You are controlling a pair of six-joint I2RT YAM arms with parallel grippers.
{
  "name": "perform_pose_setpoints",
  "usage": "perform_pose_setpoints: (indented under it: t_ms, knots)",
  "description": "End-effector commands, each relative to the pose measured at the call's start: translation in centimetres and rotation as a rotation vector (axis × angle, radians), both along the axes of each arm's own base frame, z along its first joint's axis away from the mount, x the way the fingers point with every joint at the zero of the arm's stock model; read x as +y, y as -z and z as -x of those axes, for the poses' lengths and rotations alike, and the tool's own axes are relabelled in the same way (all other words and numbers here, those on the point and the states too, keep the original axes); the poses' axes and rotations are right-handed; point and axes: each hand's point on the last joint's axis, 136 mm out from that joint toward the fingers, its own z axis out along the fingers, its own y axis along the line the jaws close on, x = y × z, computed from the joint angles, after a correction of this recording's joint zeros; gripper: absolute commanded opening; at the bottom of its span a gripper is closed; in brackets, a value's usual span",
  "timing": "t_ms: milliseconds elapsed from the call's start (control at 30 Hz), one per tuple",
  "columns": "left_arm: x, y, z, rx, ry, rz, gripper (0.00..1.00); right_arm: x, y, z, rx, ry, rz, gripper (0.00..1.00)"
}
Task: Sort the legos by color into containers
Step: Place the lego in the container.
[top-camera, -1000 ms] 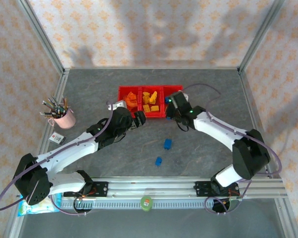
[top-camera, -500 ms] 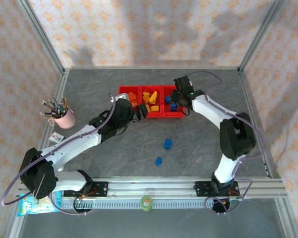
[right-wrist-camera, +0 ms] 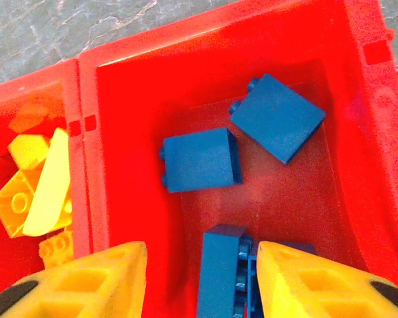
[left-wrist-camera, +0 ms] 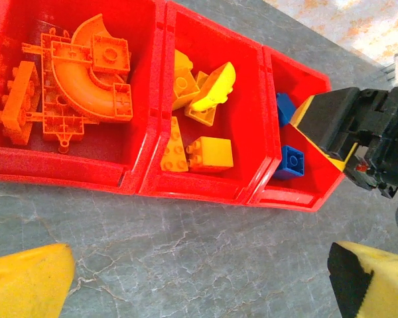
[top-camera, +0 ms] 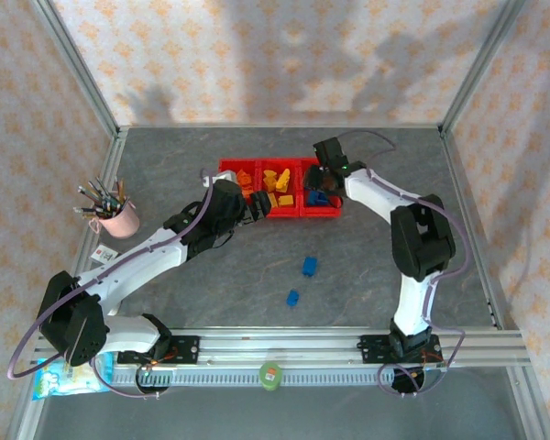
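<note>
Right gripper (right-wrist-camera: 199, 265) released, fingers spread low over the right-hand bin of the 3 red containers (left-wrist-camera: 66, 175), above blue legos (right-wrist-camera: 200, 159). Left gripper (left-wrist-camera: 199, 278) likewise released and empty, near the containers' front wall. Orange legos (left-wrist-camera: 86, 66) in the left bin, yellow legos (left-wrist-camera: 209, 154) in the middle. 2 loose blue legos (top-camera: 309, 266) apart on the counter (top-camera: 211, 302).

Left arm (top-camera: 137, 266): stretched forward and toward the right arm, forearm low, wrist pitched downward. Left gripper (left-wrist-camera: 199, 291): jaws spread wide, both yellow fingers (left-wrist-camera: 26, 285) level. Right arm (top-camera: 385, 197): reaches forward, elbow folded, forearm angled inward toward the left gripper. Right gripper (right-wrist-camera: 199, 281): pointed steeply down, jaws parted.
</note>
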Motion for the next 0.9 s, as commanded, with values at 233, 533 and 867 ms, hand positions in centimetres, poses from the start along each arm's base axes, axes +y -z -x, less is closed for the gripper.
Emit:
perform_pose_setpoints:
  t_ms: [233,533,867]
  knots:
    - [-0.9,-0.4,2.1,0.009,0.056,0.032,0.99,-1.7,-2.7,8.0,0.009,-0.012,0.019,0.61]
    - [-1.7,1.0,4.5,0.023,0.058,0.066,0.99,-0.3,-0.1,15.7,0.08,-0.04,0.052,0.71]
    - [-1.0,2.4,6.2,0.04,0.025,0.071,0.99,2.5,4.1,20.3,0.142,-0.054,0.031,0.82]
